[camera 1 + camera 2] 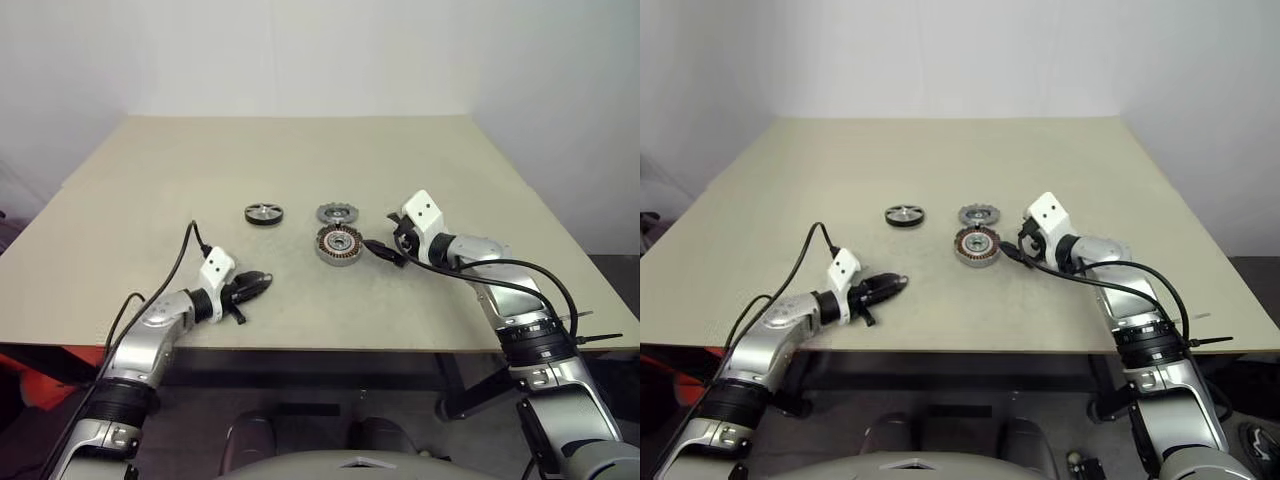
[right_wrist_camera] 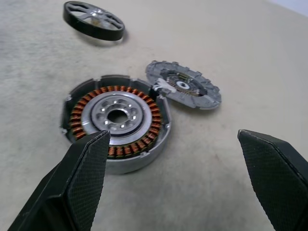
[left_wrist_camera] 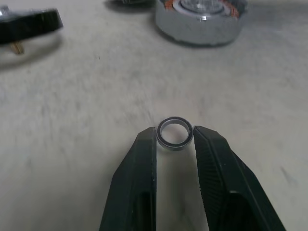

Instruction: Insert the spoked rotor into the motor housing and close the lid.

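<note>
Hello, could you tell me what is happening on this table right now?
A humanoid robot is assembling a small motor. Its left end effector pinches a tiny ring just above the table. Its right end effector is open beside the motor housing. The spoked rotor and the lid lie apart, not yet fitted.

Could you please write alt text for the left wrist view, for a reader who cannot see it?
The left gripper pinches a small thin metal ring between the tips of its two black fingers, just above the beige table. Beyond it sit the motor housing and part of the spoked rotor.
</note>
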Tool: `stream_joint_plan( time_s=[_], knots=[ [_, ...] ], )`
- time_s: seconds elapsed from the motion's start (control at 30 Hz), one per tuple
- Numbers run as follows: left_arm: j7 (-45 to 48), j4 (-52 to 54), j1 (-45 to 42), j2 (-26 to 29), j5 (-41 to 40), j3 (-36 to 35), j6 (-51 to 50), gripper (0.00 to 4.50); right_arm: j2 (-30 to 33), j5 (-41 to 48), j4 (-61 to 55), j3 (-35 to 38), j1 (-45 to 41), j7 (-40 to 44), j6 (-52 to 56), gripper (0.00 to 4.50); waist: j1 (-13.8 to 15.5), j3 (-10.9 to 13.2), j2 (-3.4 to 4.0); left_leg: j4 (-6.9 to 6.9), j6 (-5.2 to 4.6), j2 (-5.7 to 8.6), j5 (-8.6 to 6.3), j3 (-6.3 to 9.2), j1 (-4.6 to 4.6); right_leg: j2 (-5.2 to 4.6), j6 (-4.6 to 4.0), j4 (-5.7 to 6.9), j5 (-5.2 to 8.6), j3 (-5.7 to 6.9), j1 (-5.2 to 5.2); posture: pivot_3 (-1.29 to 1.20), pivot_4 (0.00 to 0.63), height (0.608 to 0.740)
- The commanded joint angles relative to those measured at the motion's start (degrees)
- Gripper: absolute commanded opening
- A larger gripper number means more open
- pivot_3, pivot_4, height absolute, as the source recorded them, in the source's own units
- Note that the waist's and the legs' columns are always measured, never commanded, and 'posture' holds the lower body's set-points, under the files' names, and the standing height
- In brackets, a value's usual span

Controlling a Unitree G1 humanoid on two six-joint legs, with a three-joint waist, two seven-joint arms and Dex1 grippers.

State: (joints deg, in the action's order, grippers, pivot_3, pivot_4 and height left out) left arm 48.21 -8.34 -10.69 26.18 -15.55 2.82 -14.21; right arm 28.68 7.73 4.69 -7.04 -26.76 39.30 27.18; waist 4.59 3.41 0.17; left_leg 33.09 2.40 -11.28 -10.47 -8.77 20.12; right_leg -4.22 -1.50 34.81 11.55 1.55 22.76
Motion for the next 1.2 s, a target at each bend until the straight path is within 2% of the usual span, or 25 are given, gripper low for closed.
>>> stream_joint_plan(
  time_s=[0.03, 0.17, 0.33, 0.5, 0.7, 0.87, 1.2],
  knots=[
    [2.5, 3.0, -1.8, 1.9, -2.3, -1.5, -1.9, 0.78, -1.4, -0.1, -2.9, 0.9, 0.4, -1.7, -1.4, 4.36, 0.0, 0.0, 0.0, 0.0, 0.0, 0.0, 0.0, -0.01, 0.0, 0.0, -0.02, 0.01, -0.01, 0.0, 0.02, 0.0, 0.0, 0.74],
    [5.6, 1.9, -5.1, 3.9, -3.9, -1.9, -4.1, 0.78, -3.7, -0.6, -5.2, -0.1, 3.3, -4.2, -1.6, 4.36, 0.0, 0.0, 0.01, -0.07, -0.25, 0.01, -0.15, -0.05, 0.17, 0.01, -0.51, 0.0, -0.1, 0.02, 0.17, 0.0, 0.0, 0.74],
    [7.4, -1.0, -10.8, 3.0, -4.3, -0.9, -4.6, 0.78, -5.1, -0.8, -7.2, 0.1, 5.2, -5.9, -1.0, 4.36, 0.1, 0.0, 0.0, -0.03, -0.37, 0.09, -0.22, -0.05, 0.45, -0.04, -0.51, -0.06, -0.07, 0.02, 0.33, 0.0, 0.0, 0.74],
    [8.1, -6.9, -20.4, -2.9, -1.4, 3.5, -1.9, 0.78, -4.0, -1.0, -8.2, 1.3, 6.0, -6.8, -0.3, 4.36, 0.9, 0.0, 0.0, 0.0, -0.29, 0.1, -0.17, -0.02, 0.36, -0.05, -0.43, -0.02, -0.03, 0.02, 0.22, 0.0, 0.0, 0.74],
    [10.1, -19.6, -29.5, -11.2, 3.5, 9.0, 4.6, 0.78, -0.2, 0.1, -13.3, 3.1, 9.3, -5.7, 1.7, 4.36, 1.1, 0.0, -0.02, 0.01, -0.24, 0.28, -0.14, 0.01, 0.36, -0.1, -0.23, -0.04, 0.05, -0.03, 0.13, 0.0, 0.0, 0.74],
    [10.8, -30.2, -33.8, -14.9, 6.6, 10.1, 10.1, 0.78, 1.4, 0.6, -17.9, 4.6, 12.4, -5.7, 3.4, 4.36, 0.9, 0.0, -0.03, -0.02, -0.24, 0.34, -0.14, 0.01, 0.66, -0.04, -0.4, -0.06, -0.03, -0.02, 0.24, 0.0, 0.0, 0.74],
    [7.4, -50.2, -43.2, -18.6, 10.6, 7.8, 19.4, 0.78, -0.9, 1.2, -20.8, 7.4, 14.1, -9.6, 5.5, 4.36, 1.6, 0.0, -0.06, 0.12, -0.38, 0.37, -0.21, 0.11, 0.64, -0.27, -0.33, -0.07, -0.07, 0.01, 0.24, 0.0, 0.0, 0.74]
  ],
)
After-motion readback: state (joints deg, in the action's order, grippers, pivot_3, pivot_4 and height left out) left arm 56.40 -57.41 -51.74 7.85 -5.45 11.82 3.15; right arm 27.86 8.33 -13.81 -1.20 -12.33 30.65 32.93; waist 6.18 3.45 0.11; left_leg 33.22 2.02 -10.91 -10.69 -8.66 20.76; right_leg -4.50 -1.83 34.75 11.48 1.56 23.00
